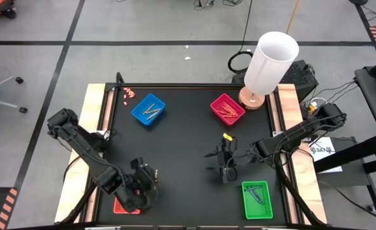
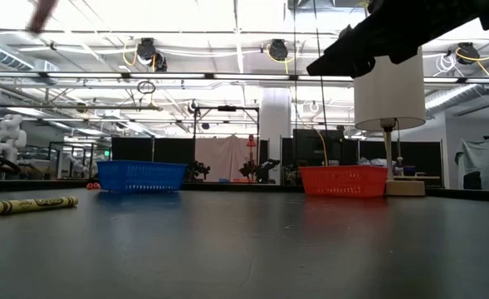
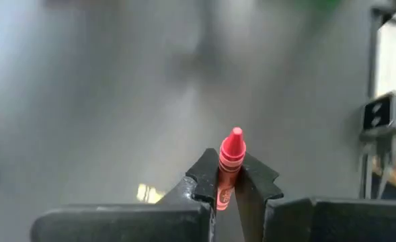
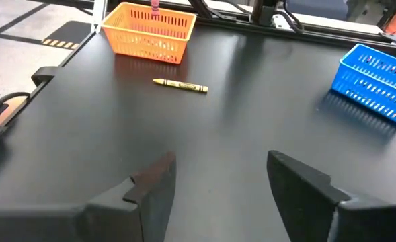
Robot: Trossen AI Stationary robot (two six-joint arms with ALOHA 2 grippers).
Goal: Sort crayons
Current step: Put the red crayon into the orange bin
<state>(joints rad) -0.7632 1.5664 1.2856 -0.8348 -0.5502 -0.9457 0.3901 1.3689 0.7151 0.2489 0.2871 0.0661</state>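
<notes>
Grips a short red wax crayon [image 3: 231, 146] tight in the left end effector [image 3: 228, 176], tip poking out past the two dark fingers. Hangs just above the small red-orange plastic tray [image 4: 149, 33] at the near left corner of the flat black surface [image 1: 181, 147], so looks like the drop-off step for this one. Calls next for opening the fingers right over the tray, low enough that the red crayon falls inside and does not bounce off the rim or roll away. Keeps the right end effector [image 1: 225, 163] wide open and holding nothing, out near the middle of the surface. Leaves one thin yellow crayon [image 1: 228, 137] lying flat and alone on the surface, near the left end effector and close to the red-orange tray. Looks like the next pick. Needs a turn toward the yellow crayon, a dip down so one finger lands on each long side, then a soft squeeze. Shows more crayons already put away in the blue plastic tray [image 1: 148, 109] at the far left, in the pink-red plastic tray [image 1: 226, 108] at the far right next to the tall white lamp [image 1: 270, 62], and in the green plastic tray [image 1: 258, 199] at the near right. Cannot tell which tray fits yellow. Seems close to the end of the sorting, with only these two crayons out of a tray.
</notes>
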